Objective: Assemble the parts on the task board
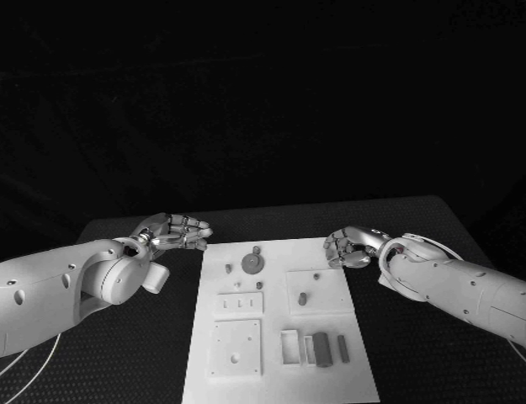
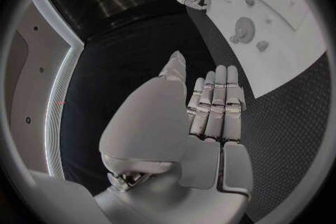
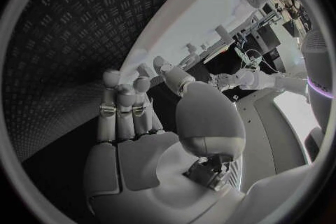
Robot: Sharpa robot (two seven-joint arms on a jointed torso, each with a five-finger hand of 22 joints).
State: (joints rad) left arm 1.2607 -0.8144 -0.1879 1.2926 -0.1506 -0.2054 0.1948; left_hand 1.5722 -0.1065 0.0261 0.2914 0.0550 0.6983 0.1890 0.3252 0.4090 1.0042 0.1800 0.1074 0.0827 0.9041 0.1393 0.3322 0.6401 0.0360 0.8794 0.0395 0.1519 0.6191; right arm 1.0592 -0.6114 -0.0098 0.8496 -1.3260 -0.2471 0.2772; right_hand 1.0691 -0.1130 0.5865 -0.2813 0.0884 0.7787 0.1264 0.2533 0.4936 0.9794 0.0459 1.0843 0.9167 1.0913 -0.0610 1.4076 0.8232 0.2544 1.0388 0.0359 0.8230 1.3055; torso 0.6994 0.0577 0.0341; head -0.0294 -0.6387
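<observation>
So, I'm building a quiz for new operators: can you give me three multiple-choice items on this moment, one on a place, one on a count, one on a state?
1. Where is the round gear-like part?
A. on the far end of the task board
B. on the black table, off the board
C. in the left hand

2. How many hands touch the board?
A. two
B. one
C. none

3. What is the left hand doing?
A. gripping a part
B. holding nothing, fingers extended
C. pressing on the board

Answers: 1 A, it lies on the board's far end. 2 C, the left hand sits beside the board and the right hand's fingers are above its far right corner. 3 B, the left wrist view shows straight fingers over bare table.
</observation>
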